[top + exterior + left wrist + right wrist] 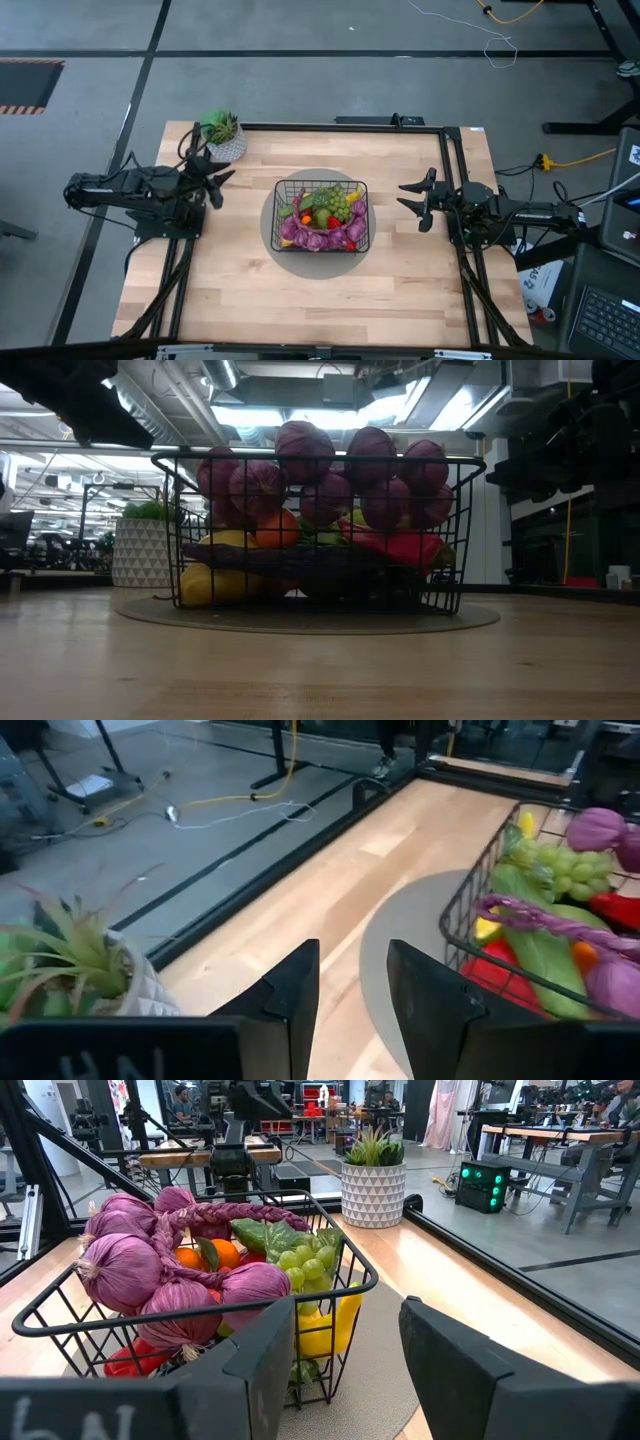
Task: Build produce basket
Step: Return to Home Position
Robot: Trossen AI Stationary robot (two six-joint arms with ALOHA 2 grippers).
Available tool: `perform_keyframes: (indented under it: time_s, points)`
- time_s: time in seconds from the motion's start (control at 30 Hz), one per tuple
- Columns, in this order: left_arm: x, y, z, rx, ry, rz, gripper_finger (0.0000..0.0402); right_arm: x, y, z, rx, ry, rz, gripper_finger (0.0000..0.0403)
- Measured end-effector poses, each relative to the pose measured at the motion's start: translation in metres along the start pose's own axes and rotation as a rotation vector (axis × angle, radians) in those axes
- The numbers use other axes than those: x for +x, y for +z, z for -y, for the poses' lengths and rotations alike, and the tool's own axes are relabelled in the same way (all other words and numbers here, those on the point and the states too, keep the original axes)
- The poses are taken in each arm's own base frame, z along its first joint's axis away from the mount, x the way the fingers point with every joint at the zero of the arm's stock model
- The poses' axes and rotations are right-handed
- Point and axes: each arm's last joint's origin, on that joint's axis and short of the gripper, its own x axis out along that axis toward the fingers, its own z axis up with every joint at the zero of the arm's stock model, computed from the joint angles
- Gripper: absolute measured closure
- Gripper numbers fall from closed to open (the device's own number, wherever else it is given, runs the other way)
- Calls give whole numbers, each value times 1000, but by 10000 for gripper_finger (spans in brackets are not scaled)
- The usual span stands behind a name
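The black wire basket (321,214) stands on a round grey mat (283,252) in the middle of the table. The produce (325,215) fills it: purple onions, green grapes (308,1267), a yellow pepper, red peppers, an orange. My left gripper (216,184) stands open to the basket's left, beside the potted plant, with nothing between its fingers (352,990). My right gripper (410,200) stands open to the basket's right, fingers level and pointing at the basket (200,1295), holding nothing (345,1350).
A white pot with a green plant (224,137) stands at the table's far left, close to my left gripper. A black frame rail (340,127) runs along the table's far edge and down both sides. Bare wood lies in front of the basket.
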Motion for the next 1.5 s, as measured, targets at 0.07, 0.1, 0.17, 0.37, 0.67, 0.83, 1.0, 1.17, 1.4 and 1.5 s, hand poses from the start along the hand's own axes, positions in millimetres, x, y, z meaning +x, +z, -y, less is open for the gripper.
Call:
perform_keyframes:
  time_s: [0.07, 0.1, 0.17, 0.37, 0.67, 0.83, 1.0, 1.17, 1.4, 1.5]
  points:
    - [0, 0, 1, -15, -29, -7, 287, 0, 0, 0, 0, 0, 0, 219]
    - [0, 0, 1, -20, -50, -12, 287, 0, 0, 0, 0, 0, 0, 219]
    - [0, -1, 3, -35, -101, -24, 287, 0, 0, 0, 0, 0, 0, 219]
    - [-1, -1, 6, -127, -219, -63, 287, 0, 0, 0, 0, 0, 0, 219]
    - [3, -8, 10, -148, -267, -76, 287, 0, 0, 0, 0, 0, 0, 219]
    - [15, -32, 16, -121, -259, -109, 287, 0, 0, 0, 0, 0, 0, 219]
    - [26, -54, 22, -116, -265, -116, 287, 0, 0, 0, 0, 0, 0, 219]
    - [31, -66, 26, -98, -323, -123, 287, 0, 0, 0, 0, 0, 0, 219]
    - [38, -83, 35, 46, -539, -56, 287, 0, 0, 0, 0, 0, 0, 219]
    - [40, -89, 38, 91, -597, 3, 287, 0, 0, 0, 0, 0, 0, 219]
